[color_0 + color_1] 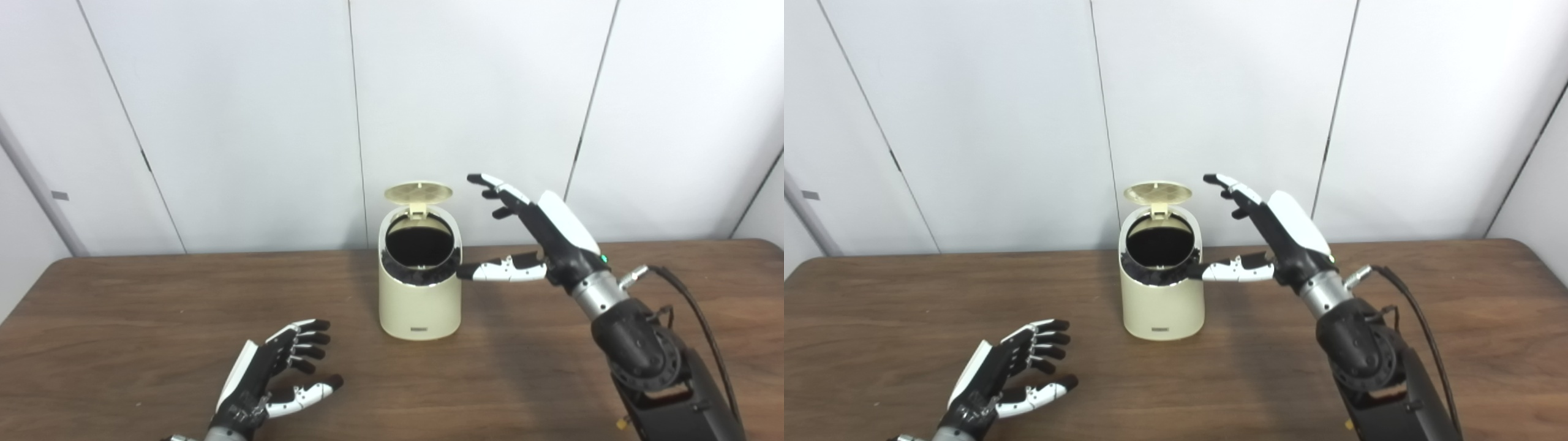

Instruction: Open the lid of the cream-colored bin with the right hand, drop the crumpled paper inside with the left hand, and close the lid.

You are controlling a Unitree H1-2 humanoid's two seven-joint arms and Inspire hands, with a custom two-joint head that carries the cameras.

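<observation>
**Bin open, both hands empty**

The cream-colored bin stands mid-desk, its lid raised; its small front label is unreadable. At its 3 o'clock the right hand is raised, fingers apart, thumb tip at the rim. At 7 o'clock the left hand is low over the desk, fingers spread, empty.

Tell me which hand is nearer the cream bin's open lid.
Right. The right hand is raised just right of the lid, open. The left hand sits low near the table's front edge, open, well below and left of the bin.
</observation>
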